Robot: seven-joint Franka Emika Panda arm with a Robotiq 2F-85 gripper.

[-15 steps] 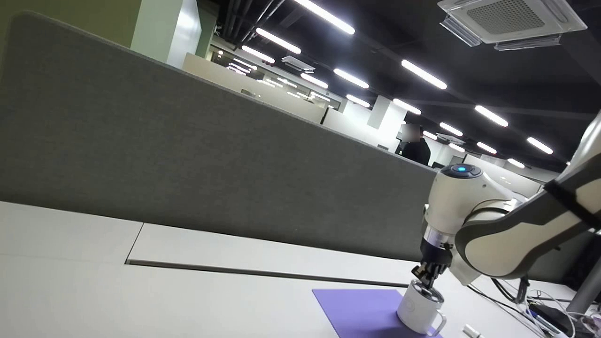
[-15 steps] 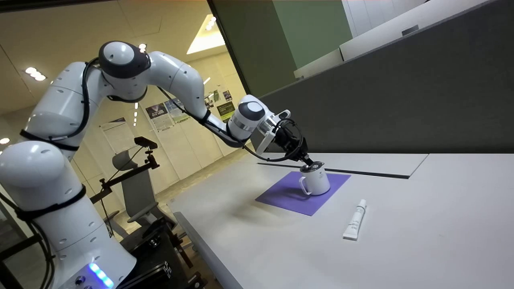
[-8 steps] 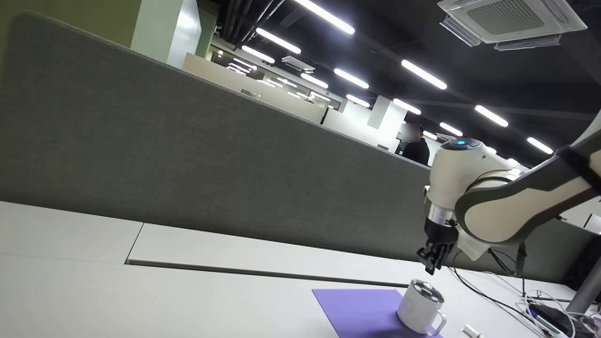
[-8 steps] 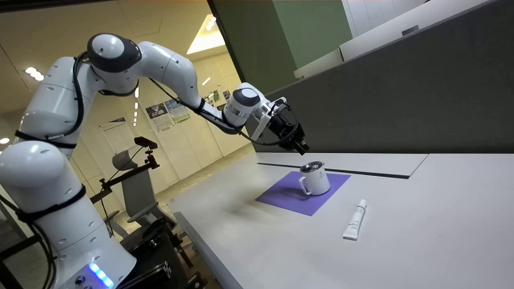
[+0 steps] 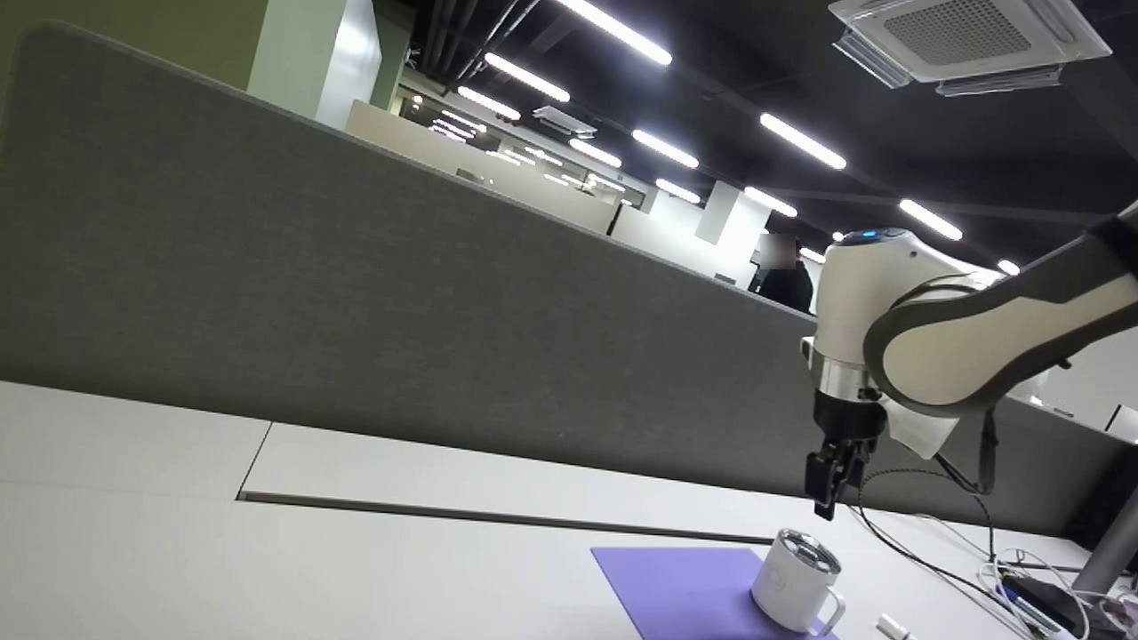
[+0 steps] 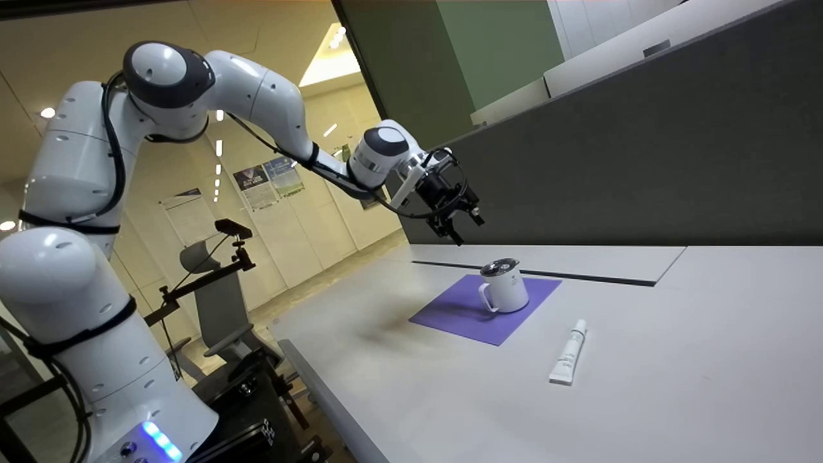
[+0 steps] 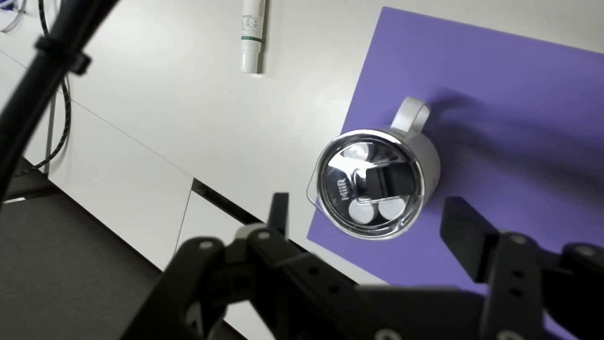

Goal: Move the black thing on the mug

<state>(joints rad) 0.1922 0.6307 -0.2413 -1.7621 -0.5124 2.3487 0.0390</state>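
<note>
A black slider (image 7: 390, 181) sits on the lid (image 7: 336, 170) of a white mug (image 6: 508, 294), close to the edge, with bare track (image 7: 360, 186) toward the centre. It looks like light, stiff, smooth plastic, likely slippery to pinch; narrowed jaws pressing on its outer end should shift it best, gently, lest the mug skid on its purple mat (image 6: 450, 316). Above the mug and clear of it, the jaws hang spread wide, gripping nothing. A tube (image 6: 568, 355) lies beyond the mat on the counter (image 6: 669, 366).

Behind gripper (image 6: 469, 231): grey fabric partition (image 6: 643, 161). Below: flat purple mat (image 6: 453, 315) on white worktop (image 6: 675, 360). Well apart from gripper: white squeeze tube (image 6: 569, 354).
</note>
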